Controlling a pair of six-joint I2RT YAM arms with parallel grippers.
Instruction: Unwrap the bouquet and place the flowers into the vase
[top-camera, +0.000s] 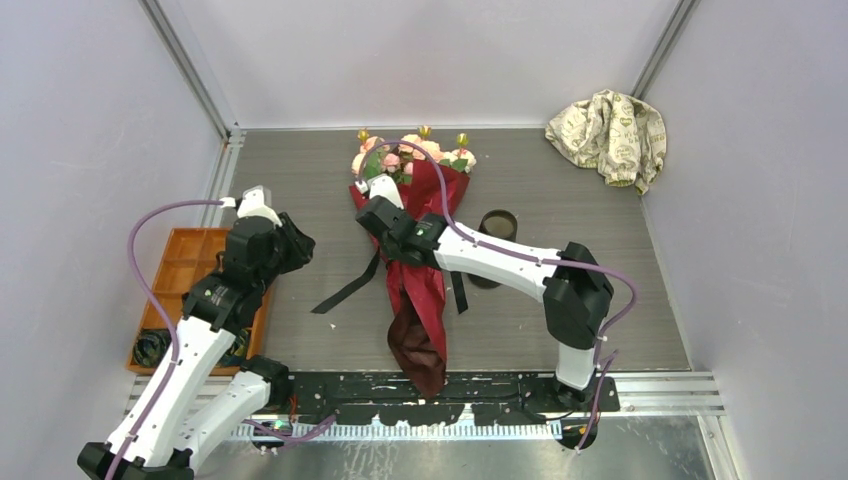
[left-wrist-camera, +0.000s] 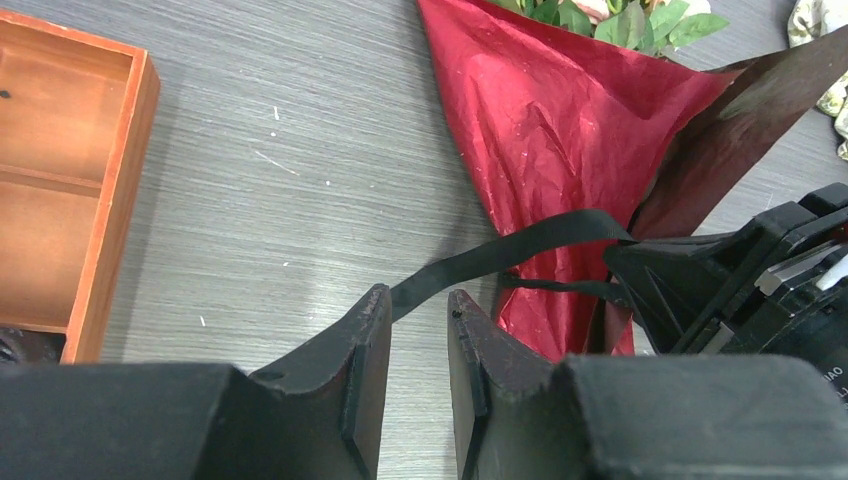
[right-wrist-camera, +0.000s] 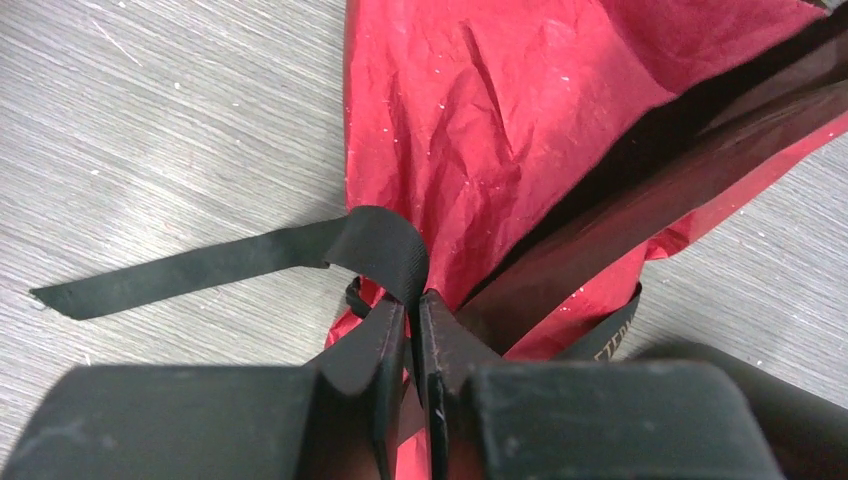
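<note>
Right wrist shows our right gripper (right-wrist-camera: 412, 300) pinching the ribbon (right-wrist-camera: 200, 262); our left gripper (left-wrist-camera: 418, 295), at the bouquet's (left-wrist-camera: 560, 130) nine o'clock, gapes empty.

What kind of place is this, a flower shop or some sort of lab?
Likely a robot test cell: plain white walls and metal frame rails box in a grey table, with two arms bolted on.

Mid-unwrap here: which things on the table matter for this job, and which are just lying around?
Job: bouquet in dark red wrapping paper, black ribbon, flowers, black vase.
Lying about: orange compartment tray, beige patterned cloth.
</note>
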